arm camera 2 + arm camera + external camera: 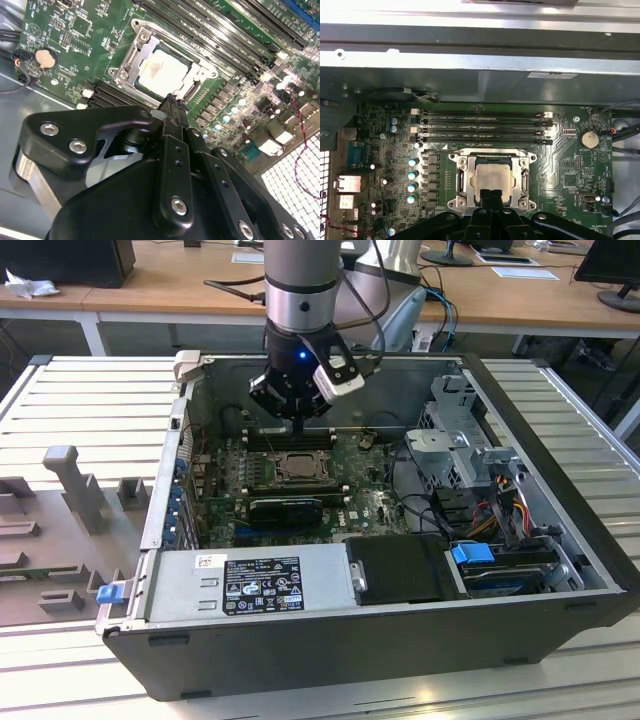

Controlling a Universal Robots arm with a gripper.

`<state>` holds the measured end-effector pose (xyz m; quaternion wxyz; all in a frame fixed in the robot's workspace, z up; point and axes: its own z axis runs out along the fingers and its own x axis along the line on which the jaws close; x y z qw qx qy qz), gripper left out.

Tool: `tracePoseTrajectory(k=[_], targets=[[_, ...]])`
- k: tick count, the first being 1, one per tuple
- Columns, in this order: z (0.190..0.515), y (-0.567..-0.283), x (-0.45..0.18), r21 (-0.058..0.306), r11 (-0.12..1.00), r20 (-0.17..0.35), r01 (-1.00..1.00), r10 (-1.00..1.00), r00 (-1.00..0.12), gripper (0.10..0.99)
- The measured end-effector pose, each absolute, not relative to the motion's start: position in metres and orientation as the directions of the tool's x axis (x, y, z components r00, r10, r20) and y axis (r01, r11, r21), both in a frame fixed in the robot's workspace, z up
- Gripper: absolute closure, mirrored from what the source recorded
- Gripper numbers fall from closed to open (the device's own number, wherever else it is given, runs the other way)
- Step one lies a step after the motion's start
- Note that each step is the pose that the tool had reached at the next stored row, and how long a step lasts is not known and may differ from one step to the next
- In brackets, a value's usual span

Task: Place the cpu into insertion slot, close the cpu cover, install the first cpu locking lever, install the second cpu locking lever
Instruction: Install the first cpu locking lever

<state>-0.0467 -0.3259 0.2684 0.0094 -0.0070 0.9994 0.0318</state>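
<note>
Where the pressed-together gripper (pixel 172 101) hangs, one cpu (pixel 162 72) edge is hidden.

So my bench (pixel 80 400) is one of those ribbed aluminium slat tops, pale grey, and it runs out on both sides. The light on it is soft and even, with no hard shadows. On the exterior view's left a grey moulded tray (pixel 55 540) with upright pegs sits on it. Behind the bench is a row of light wooden desks (pixel 150 290) on white legs (pixel 92 335). There are papers (pixel 525 272) on the far one, a dark monitor foot (pixel 620 297) at the exterior view's right, a black box (pixel 70 260) opposite, and a crumpled white thing (pixel 25 285) beside that, maybe a rag.
</note>
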Motion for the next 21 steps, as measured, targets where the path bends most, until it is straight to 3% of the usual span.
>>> tracePoseTrajectory(k=[21], targets=[[0.263,-0.324,-0.106,0.066,0.997,-0.025,-0.027,-0.025,-0.999,0.98]])
